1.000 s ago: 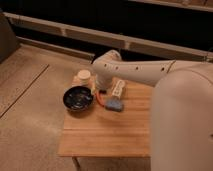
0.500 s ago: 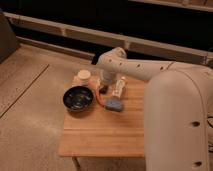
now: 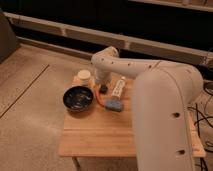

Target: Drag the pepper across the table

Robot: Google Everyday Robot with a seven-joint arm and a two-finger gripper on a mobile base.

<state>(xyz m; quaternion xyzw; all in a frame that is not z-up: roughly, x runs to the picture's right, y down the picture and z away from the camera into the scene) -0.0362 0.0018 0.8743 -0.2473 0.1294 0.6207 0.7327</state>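
Observation:
The pepper [image 3: 98,97] is a slim red-orange piece lying on the light plank-striped table [image 3: 107,132], just right of the dark bowl [image 3: 78,98]. My gripper [image 3: 103,89] hangs at the end of the white arm, low over the table's far part. It is right beside the pepper's far end, between the bowl and the white strip block [image 3: 118,89]. I cannot tell whether it touches the pepper.
A white cup [image 3: 83,76] stands at the table's far left corner. A blue-grey flat pad [image 3: 113,104] lies just right of the pepper. My bulky white arm [image 3: 162,107] covers the table's right side. Cables lie on the floor at right.
The arm's large near section has swung slightly left, toward the table's middle. The gripper has shifted slightly left beside the pepper. The pepper has not visibly moved.

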